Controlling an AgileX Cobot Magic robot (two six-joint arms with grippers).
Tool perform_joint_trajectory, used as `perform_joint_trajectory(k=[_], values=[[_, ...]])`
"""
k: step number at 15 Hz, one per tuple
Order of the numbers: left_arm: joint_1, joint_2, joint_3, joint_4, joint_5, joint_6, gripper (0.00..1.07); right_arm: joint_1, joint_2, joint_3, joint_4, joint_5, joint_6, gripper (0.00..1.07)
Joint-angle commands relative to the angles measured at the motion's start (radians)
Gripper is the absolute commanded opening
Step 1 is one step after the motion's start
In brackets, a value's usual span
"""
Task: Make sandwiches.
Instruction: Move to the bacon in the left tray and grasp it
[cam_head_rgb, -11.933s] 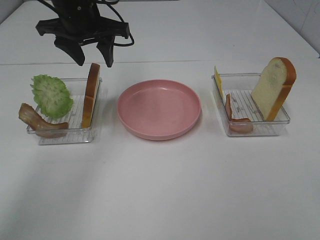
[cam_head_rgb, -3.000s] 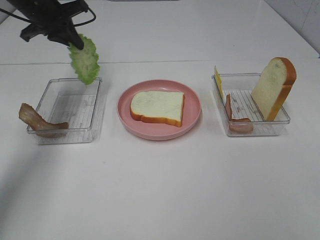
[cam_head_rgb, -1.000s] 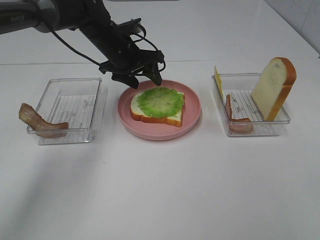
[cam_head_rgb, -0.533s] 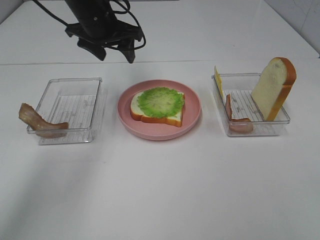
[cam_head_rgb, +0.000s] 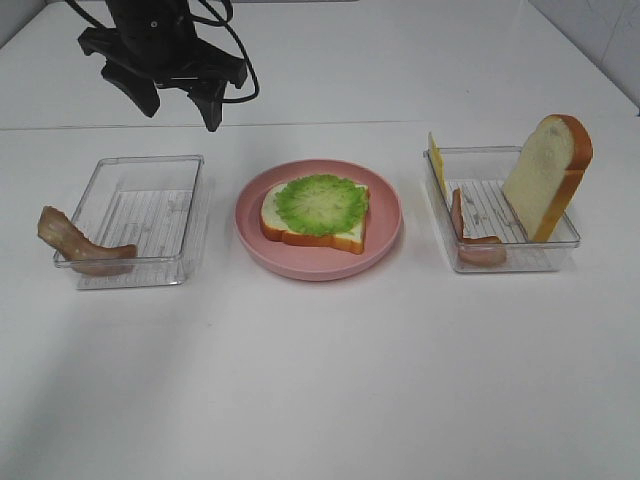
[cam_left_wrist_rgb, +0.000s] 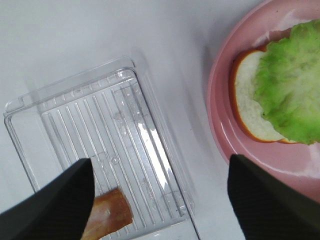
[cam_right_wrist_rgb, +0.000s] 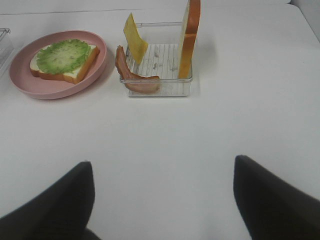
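A white bread slice with orange-brown crust lies flat on the pink plate, with green lettuce on top of it. My left gripper is open and empty, raised behind the left tray. The left wrist view shows its fingers spread over that tray, with a bacon strip and the lettuce beside. My right gripper is open and empty over bare table, well short of the right tray. It is out of the exterior view.
A bacon strip hangs over the left tray's left edge. The right tray holds an upright bread slice, a yellow cheese slice and a bacon strip. White table lies in front of everything.
My left gripper, open after leaving the lettuce on the bread, has moved slightly left behind the left tray. Nothing else moved.
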Motion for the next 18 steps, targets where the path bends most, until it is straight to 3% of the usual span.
perform_joint_trajectory(k=[1,3,10,11,14,18], values=[[0.031,-0.054,0.018,-0.018,0.071,-0.031,0.71,-0.003,-0.012,0.002,0.008,-0.012,-0.008,0.73],[0.116,-0.143,0.139,-0.060,0.071,-0.055,0.71,-0.003,-0.012,0.002,0.012,-0.012,-0.008,0.73],[0.224,-0.239,0.472,-0.066,0.063,-0.068,0.71,-0.003,-0.012,0.002,0.012,-0.012,-0.008,0.73],[0.226,-0.239,0.515,-0.032,0.041,-0.085,0.71,-0.003,-0.012,0.002,0.012,-0.012,-0.008,0.73],[0.226,-0.239,0.592,-0.002,-0.053,-0.110,0.71,-0.003,-0.012,0.002,0.012,-0.012,-0.008,0.73],[0.226,-0.213,0.596,-0.007,-0.142,-0.110,0.71,-0.003,-0.012,0.002,0.012,-0.012,-0.008,0.73]])
